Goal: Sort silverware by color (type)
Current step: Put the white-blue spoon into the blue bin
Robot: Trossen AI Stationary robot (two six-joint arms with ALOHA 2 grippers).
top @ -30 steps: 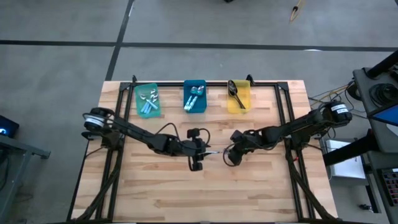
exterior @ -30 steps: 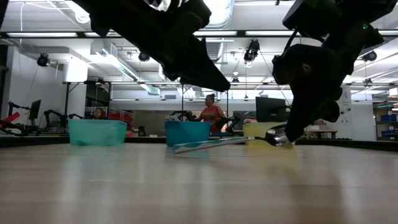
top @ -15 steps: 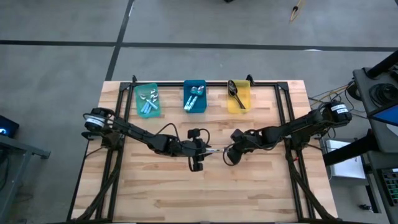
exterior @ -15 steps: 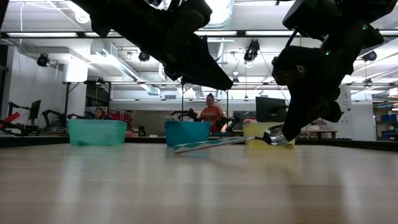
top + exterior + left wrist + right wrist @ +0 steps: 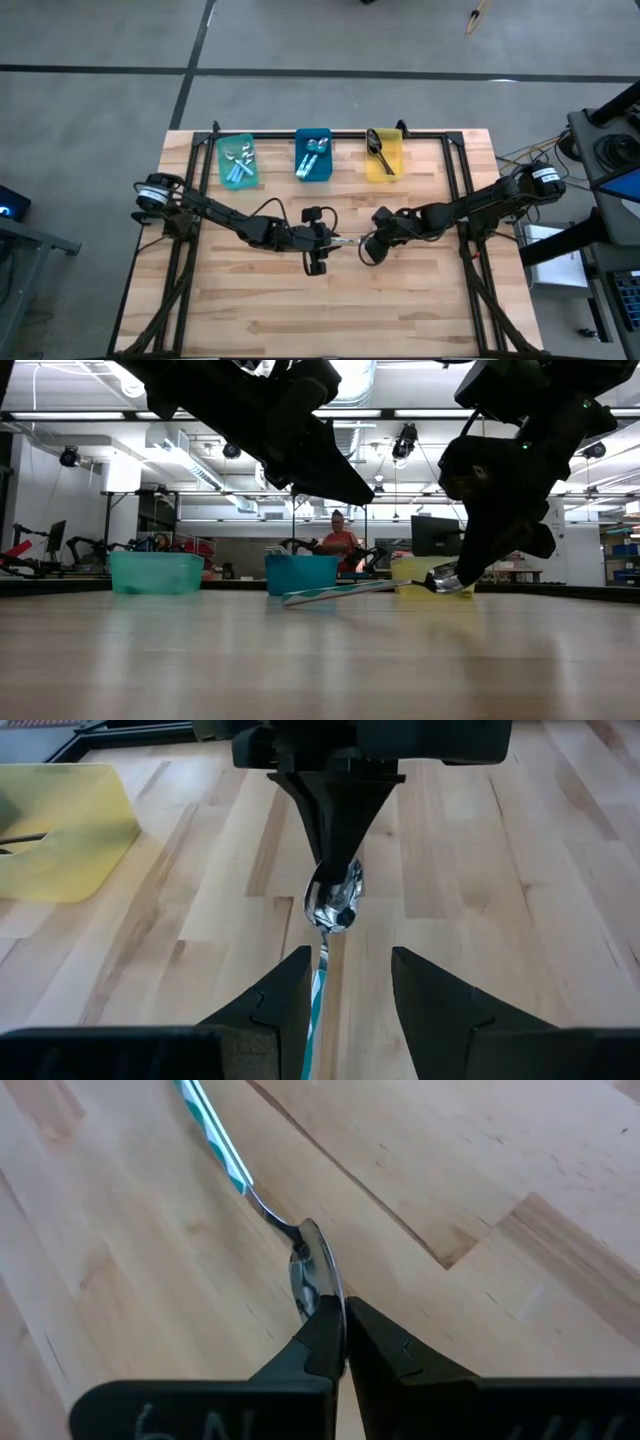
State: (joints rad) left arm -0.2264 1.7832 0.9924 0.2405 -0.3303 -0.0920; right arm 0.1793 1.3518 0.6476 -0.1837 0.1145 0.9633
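One piece of silverware, a spoon (image 5: 360, 589) with a shiny silver bowl and a light-blue handle, lies between my two grippers at the table's middle. My right gripper (image 5: 345, 1330) is shut on its bowl. My left gripper (image 5: 350, 960) faces it from the table's left. It is open and hangs above the handle (image 5: 318, 1005), with one finger to either side and neither touching. In the high view the left gripper (image 5: 333, 242) and right gripper (image 5: 366, 250) stand tip to tip. My right gripper pinches the spoon's bowl (image 5: 318, 1285) between its two fingertips, slanting down from the table's right. The bowl stands on edge and is lifted off the wood. The handle slopes down toward the left. I cannot tell whether its free end (image 5: 287, 599) touches the table.
Three bins stand along the far edge. A teal one (image 5: 237, 160) and a blue one (image 5: 313, 155) hold silver spoons, and a yellow one (image 5: 384, 155) holds a dark spoon. A black frame (image 5: 330, 134) runs behind them. People show in the room beyond.
My right gripper has rolled a little about its own line while staying shut on the bowl. The spoon's handle end has shifted slightly with it.
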